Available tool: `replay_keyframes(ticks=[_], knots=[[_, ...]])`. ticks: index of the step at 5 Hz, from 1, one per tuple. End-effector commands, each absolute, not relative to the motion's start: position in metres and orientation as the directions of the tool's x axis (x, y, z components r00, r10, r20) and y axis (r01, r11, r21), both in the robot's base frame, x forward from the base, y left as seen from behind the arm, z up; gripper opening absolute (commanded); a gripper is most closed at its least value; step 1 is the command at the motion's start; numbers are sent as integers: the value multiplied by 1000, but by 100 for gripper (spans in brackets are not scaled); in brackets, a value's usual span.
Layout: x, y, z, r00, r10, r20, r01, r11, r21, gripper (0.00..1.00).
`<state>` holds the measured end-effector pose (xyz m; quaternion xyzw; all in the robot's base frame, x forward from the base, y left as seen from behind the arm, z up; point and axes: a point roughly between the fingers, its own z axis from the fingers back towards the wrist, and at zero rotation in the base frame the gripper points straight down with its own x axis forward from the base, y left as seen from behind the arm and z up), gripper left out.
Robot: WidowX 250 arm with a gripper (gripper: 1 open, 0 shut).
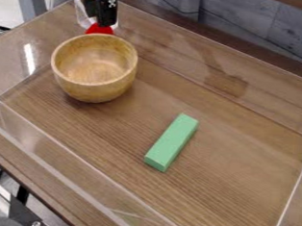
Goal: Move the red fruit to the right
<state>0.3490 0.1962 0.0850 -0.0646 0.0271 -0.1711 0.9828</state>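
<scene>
Red and glossy, the one red fruit (99, 28) sat on the table (230, 129) at the far left, just behind the one wooden bowl (95, 67). We saw the gripper (98, 15) directly over it, jaws spread wide and holding nothing. We judged the fruit light, hard and slippery, best pinched across its rounded middle. One green block (172, 142) lay well apart.

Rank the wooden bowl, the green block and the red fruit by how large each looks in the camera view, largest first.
1. Wooden bowl: clearly the largest.
2. Green block: long but narrow, and nearer the camera, which may flatter it.
3. Red fruit: smallest, lying farthest back and partly covered by the gripper.
</scene>
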Motion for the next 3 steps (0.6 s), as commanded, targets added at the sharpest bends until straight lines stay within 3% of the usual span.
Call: replay_keyframes(ticks=[1,3], knots=[[353,206,105,959,-285,6,284,954,-92,100],[374,216,91,970,-244,-8,241,965,-106,100]])
